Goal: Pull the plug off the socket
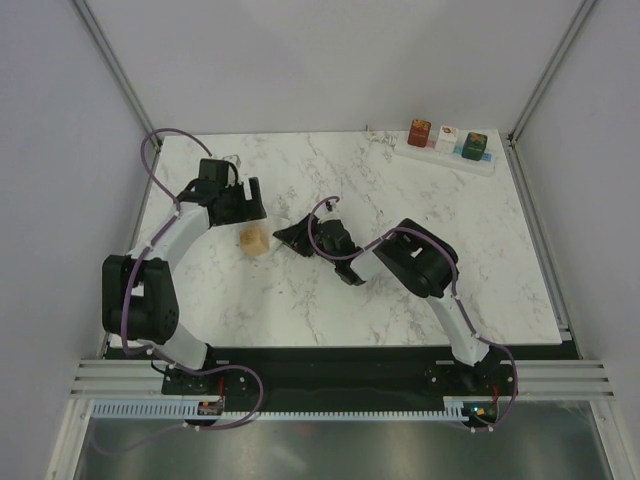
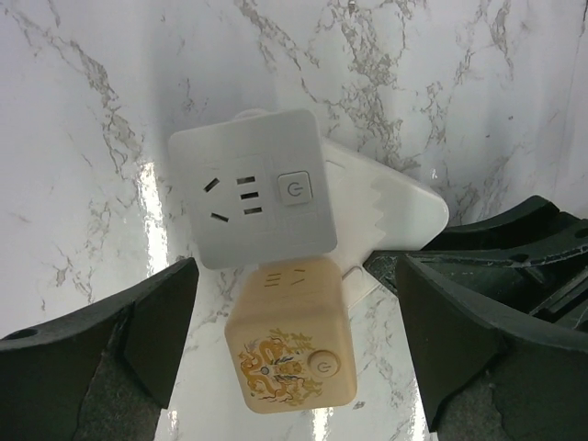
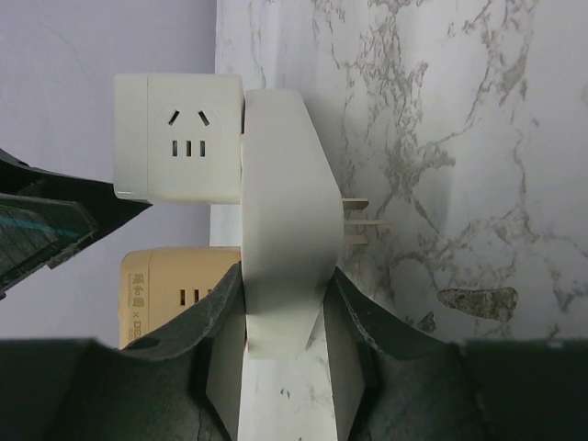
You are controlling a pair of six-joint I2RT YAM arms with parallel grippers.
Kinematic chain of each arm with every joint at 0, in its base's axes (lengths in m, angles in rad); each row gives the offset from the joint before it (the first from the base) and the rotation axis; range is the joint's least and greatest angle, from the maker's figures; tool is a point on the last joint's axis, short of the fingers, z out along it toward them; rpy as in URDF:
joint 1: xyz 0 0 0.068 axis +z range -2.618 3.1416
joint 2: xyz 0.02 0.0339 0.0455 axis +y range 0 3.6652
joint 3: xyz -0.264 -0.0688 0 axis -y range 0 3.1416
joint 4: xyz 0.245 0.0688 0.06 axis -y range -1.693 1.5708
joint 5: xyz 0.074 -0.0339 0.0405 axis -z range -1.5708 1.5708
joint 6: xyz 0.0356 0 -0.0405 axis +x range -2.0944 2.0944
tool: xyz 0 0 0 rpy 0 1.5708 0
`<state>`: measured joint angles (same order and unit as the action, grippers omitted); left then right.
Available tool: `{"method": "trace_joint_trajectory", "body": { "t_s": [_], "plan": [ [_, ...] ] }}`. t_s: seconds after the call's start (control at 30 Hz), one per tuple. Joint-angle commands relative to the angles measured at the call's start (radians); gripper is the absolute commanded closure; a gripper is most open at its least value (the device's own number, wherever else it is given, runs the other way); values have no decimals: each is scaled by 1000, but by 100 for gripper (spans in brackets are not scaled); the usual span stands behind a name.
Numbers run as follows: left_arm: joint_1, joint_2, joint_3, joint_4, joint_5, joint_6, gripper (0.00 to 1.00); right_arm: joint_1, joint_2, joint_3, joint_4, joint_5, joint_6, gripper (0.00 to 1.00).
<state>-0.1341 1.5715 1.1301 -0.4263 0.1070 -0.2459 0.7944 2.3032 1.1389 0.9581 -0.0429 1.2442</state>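
High rear overview of table (image 1: 300, 300), close wrist views sharing white cube (image 2: 253, 188) (image 3: 179, 138)

beige cube (image 3: 175, 289) btm hidden, socket (image 1: 452, 156) outlets tiny

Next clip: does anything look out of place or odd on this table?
Yes. Mid-table, the right gripper clamps a white adapter carrying a white cube and a beige cube. Its prongs stick out bare, plugged into nothing, well away from the power strip at the table's far right corner.

place: robot lab cell | evidence: aluminium frame (image 1: 108, 60), white panel walls (image 1: 300, 60), marble tabletop (image 1: 300, 300)
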Motion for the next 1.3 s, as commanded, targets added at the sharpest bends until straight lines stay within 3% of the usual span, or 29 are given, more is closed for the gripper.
{"method": "trace_joint_trajectory", "body": {
  "t_s": [0.0,0.4,0.6,0.7,0.77,0.8,0.87,0.97,1.0,1.13,1.27],
  "plan": [
    [-44,19,95,-45,-72,14,5,2,-25,-34,-27,37,-66,100],
    [-84,36,45,-42,-150,56,3,-9,-168,-243,90,-25,-89,100],
    [-84,76,29,-19,-35,20,4,-14,-160,-251,116,-52,-84,100],
    [-84,96,27,12,28,10,11,-18,-151,-248,125,-66,-92,100],
    [-82,105,17,37,80,7,24,-20,-153,-248,126,-72,-103,100],
    [-82,114,20,38,95,8,45,-21,-153,-249,122,-69,-117,100],
    [-82,122,22,38,147,11,62,-26,-154,-249,107,-68,-126,100],
    [-84,124,13,46,203,13,89,-40,-148,-242,97,-83,-132,91],
    [-84,117,7,47,213,11,98,-43,-140,-240,94,-87,-132,84],
    [-87,99,-15,64,281,4,98,-49,-130,-232,90,-77,-126,65],
    [-96,82,-38,86,333,0,98,-50,-111,-202,82,-77,-109,61]
  ]
}}
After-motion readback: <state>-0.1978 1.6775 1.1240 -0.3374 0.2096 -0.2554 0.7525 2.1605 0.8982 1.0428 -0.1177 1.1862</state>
